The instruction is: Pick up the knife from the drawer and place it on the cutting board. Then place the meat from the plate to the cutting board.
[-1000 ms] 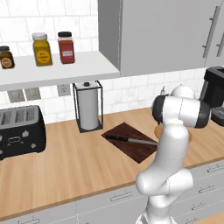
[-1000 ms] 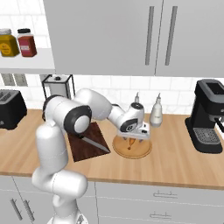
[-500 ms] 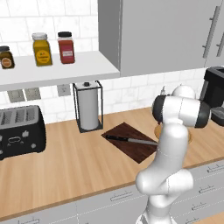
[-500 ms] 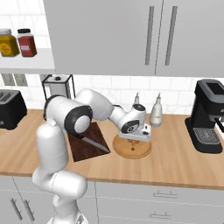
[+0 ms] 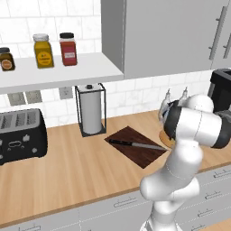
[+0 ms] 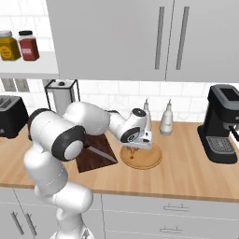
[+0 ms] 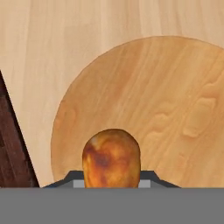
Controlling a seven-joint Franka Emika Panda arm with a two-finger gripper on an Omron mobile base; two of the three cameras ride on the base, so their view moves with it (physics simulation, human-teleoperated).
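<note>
**Claw clamped on meat, over the plate**

Claw (image 7: pixel 111 183) nearly shut, jaws pinching the meat (image 7: pixel 111 157) from both sides; dark tips just visible flanking its lower edge in the hand view. Meat: rounded, browned-orange lump, sitting over the near part of the round wooden plate (image 7: pixel 175 109). Can't tell whether it rests on the plate or is lifted clear.

From the right base view: claw (image 6: pixel 134 150) pointed down onto the plate (image 6: pixel 150 161), small brown bit of meat (image 6: pixel 134 153) showing under the hand. Plate on the tabletop (image 6: pixel 186 172), just beside the right edge of the cutting board (image 6: pixel 93 158).

Knife (image 5: pixel 133 144) lying flat on the cutting board (image 5: pixel 140 155), black handle toward the paper towel holder (image 5: pixel 91 109), blade toward the plate side. Same knife (image 6: pixel 100 154) seen from the right, partly hidden by the arm.

Drawer fronts below the tabletop closed.
</note>
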